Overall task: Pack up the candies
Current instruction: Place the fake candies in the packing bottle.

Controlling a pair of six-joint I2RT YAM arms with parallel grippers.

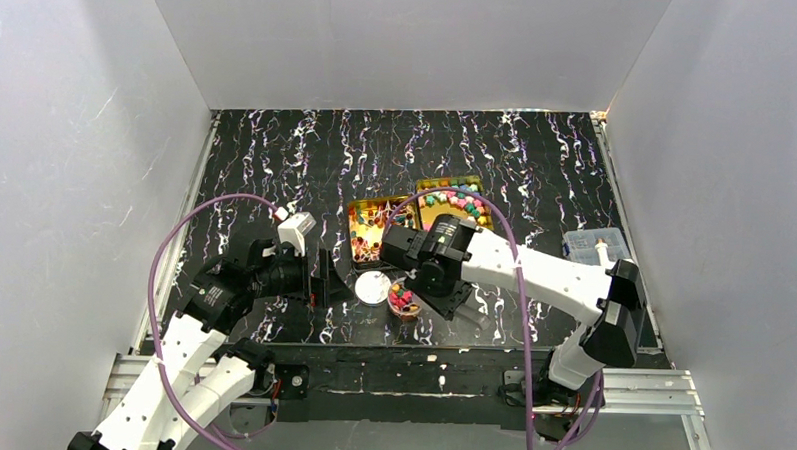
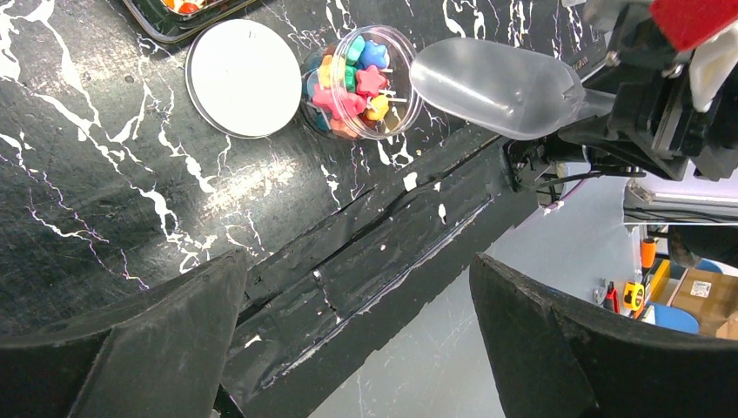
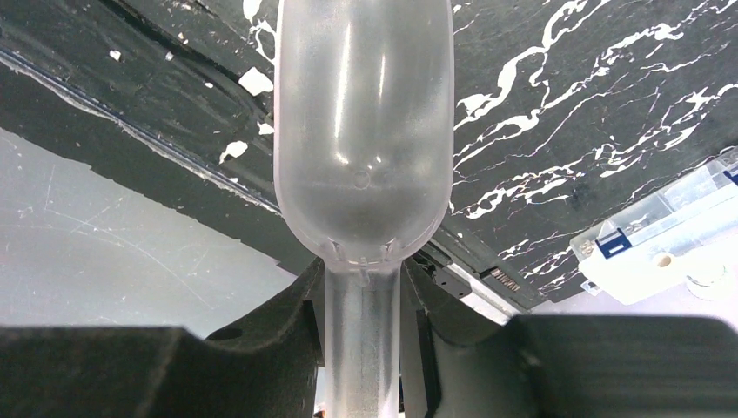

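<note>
Candies (image 1: 453, 200) fill two gold tins at mid-table: coloured lumps in the right tin (image 1: 473, 185), wrapped pieces (image 1: 372, 224) in the left one. A small clear jar (image 2: 361, 83) near the table's front edge holds more bright candies (image 2: 352, 87), and its white lid (image 2: 244, 78) lies flat beside it. My right gripper (image 3: 364, 335) is shut on the handle of a clear plastic scoop (image 3: 364, 131). The scoop's bowl is empty and hovers just right of the jar. My left gripper (image 2: 361, 322) stands open and empty, left of the lid, over the table's front edge.
A clear plastic compartment box (image 1: 596, 244) sits at the table's right edge, also seen in the right wrist view (image 3: 661, 235). The black front rail (image 2: 374, 261) runs just below the jar. White walls close in three sides.
</note>
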